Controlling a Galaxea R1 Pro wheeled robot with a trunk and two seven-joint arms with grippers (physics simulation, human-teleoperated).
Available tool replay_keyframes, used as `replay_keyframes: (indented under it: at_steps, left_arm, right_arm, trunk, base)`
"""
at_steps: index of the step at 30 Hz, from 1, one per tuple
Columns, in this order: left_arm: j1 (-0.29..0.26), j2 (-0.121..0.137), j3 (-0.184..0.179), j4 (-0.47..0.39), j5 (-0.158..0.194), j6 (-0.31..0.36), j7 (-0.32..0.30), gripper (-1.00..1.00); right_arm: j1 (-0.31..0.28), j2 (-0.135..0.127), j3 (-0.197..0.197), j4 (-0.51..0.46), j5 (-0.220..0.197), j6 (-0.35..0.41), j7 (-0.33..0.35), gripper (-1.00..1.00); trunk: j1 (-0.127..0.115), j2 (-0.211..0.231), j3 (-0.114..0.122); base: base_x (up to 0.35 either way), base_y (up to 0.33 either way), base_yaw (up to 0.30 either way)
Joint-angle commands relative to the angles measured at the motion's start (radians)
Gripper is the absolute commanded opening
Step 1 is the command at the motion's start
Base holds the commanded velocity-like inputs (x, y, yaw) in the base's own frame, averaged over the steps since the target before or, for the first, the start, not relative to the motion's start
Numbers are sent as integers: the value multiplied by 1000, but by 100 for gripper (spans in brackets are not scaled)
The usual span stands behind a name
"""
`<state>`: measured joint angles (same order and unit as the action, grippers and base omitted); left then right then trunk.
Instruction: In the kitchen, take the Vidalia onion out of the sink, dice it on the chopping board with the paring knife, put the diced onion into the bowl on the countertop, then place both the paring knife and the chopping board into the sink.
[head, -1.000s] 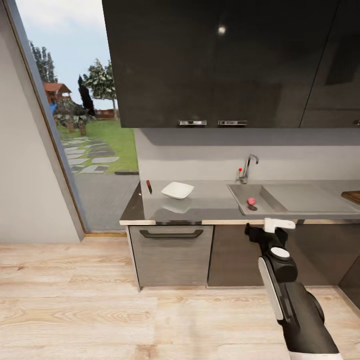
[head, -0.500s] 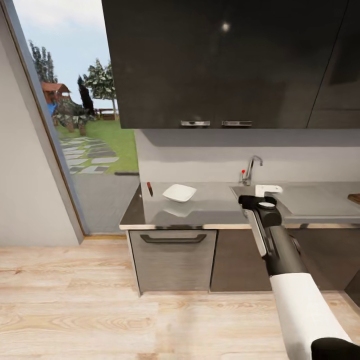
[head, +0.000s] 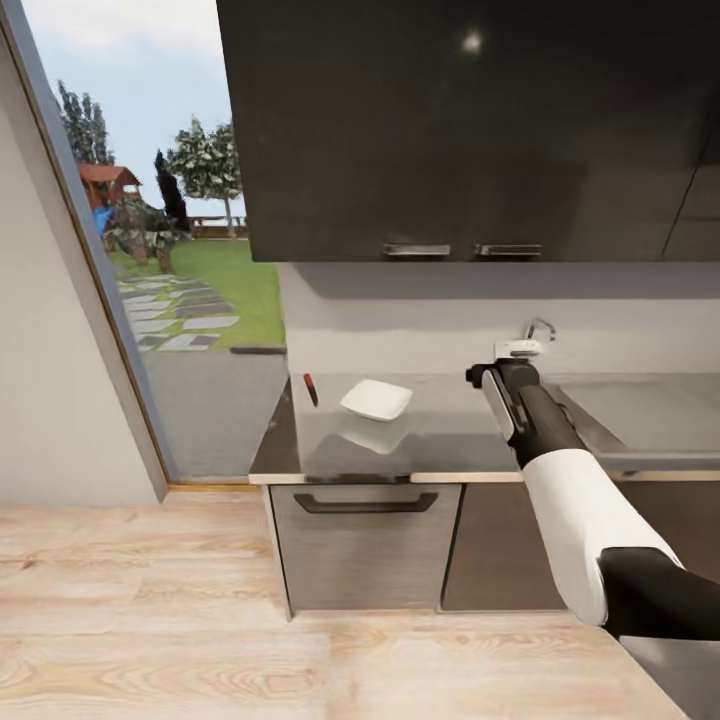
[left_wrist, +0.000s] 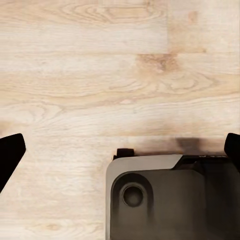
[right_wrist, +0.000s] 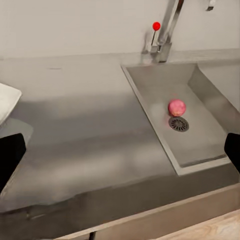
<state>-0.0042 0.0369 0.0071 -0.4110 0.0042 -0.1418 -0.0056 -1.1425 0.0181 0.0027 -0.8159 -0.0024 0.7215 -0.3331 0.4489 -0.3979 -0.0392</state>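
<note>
As right end effector (head: 517, 349) rose, onion (right_wrist: 176, 107) hidden.

Head cam sits high and well back, facing the countertop (head: 400, 440) square on, with the wall cabinets above and wood floor (head: 150, 620) below. Right wrist cam hangs close over the counter, angled down at the sink (right_wrist: 185, 120) and tap (right_wrist: 167, 30); both views share the tap, the counter stretch and the white bowl (head: 376, 399). Left wrist cam points straight down at the floor, with the robot's base (left_wrist: 170, 200) beneath it.
</note>
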Motion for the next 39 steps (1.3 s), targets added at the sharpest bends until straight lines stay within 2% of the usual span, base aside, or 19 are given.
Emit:
replay_keyframes:
  at_steps: [1, 4, 11, 27, 35, 39]
  left_arm:
    - [0, 0, 1, 0, 0, -2, -1, 100]
    - [0, 0, 1, 0, 0, -2, -1, 100]
    - [0, 0, 1, 0, 0, -2, -1, 100]
    - [0, 1, 1, 0, 0, -2, -1, 100]
    - [0, 0, 1, 0, 0, -2, -1, 100]
    - [0, 0, 1, 0, 0, -2, -1, 100]
  right_arm:
    - [-3, 1, 0, 4, -1, 5, -3, 100]
    - [-5, 1, 0, 9, -3, 5, 4, 100]
    - [-6, 1, 2, 43, -4, 4, 118, 100]
    - [-6, -3, 1, 148, -5, -56, 152, 100]
    - [-6, -10, 0, 160, -2, -62, 188, 100]
    - [-6, -14, 0, 179, -2, -97, 198, 100]
  trunk:
    - [1, -2, -2]
    - [1, -2, -2]
    - [1, -2, -2]
    - [1, -2, -2]
    - [1, -2, -2]
    - [1, -2, -2]
  base:
    - [281, 203, 0]
    - [279, 210, 0]
    - [274, 218, 0]
    - [266, 203, 0]
    - [203, -33, 0]
    - [55, -37, 0]
